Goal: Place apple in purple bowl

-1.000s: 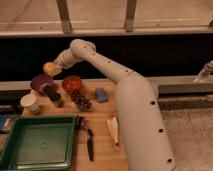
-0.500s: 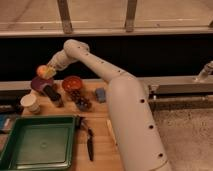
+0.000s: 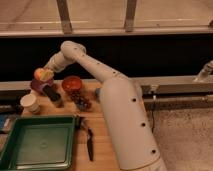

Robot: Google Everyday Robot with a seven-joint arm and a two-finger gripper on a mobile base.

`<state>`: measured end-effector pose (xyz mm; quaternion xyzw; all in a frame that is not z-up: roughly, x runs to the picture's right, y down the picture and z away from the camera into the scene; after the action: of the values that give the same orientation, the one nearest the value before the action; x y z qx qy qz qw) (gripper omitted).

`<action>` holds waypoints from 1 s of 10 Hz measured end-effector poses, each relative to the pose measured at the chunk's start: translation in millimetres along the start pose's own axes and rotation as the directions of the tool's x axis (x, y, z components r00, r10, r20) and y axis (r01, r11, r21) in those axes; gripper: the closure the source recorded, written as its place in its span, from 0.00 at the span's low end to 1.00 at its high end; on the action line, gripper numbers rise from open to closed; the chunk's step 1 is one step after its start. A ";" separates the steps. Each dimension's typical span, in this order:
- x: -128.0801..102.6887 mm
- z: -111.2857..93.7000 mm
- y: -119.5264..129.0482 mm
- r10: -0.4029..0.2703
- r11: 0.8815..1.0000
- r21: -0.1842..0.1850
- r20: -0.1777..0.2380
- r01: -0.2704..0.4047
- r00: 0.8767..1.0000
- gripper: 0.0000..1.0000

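Apple [image 3: 42,74] in tool [image 3: 45,76] above purple bowl [image 3: 38,86]

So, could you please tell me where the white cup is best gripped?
Across its rim, coming straight down: the white cup stands upright, mouth open, left of the grapes. The end effector now holds the apple over the purple bowl.

Purple bowl [image 3: 36,86] largely hidden behind the gripper [image 3: 44,76] and apple [image 3: 42,74].
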<state>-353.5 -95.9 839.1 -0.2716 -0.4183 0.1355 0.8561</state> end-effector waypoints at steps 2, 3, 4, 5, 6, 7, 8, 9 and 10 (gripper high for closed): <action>-3.4 11.8 -1.5 -0.007 1.000 -0.018 0.003 0.007 1.000 1.00; -5.0 15.5 -3.1 -0.011 1.000 -0.024 0.004 0.011 1.000 1.00; -6.1 20.5 -4.8 -0.015 0.999 -0.033 0.006 0.015 1.000 1.00; -7.2 25.1 -6.7 -0.019 0.999 -0.041 0.010 0.019 1.000 1.00; -6.9 29.5 -7.4 -0.019 0.999 -0.050 0.014 0.020 1.000 1.00; -5.9 33.6 -8.4 -0.019 0.998 -0.059 0.018 0.020 1.000 1.00; -4.6 39.9 -8.7 -0.019 0.997 -0.073 0.023 0.021 1.000 1.00; -4.5 45.3 -8.2 -0.020 0.996 -0.084 0.026 0.022 0.999 1.00; -5.3 53.7 -6.5 -0.023 0.995 -0.100 0.028 0.026 0.999 1.00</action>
<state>-399.1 -84.8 866.4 -0.3074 -0.4393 0.1074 0.8372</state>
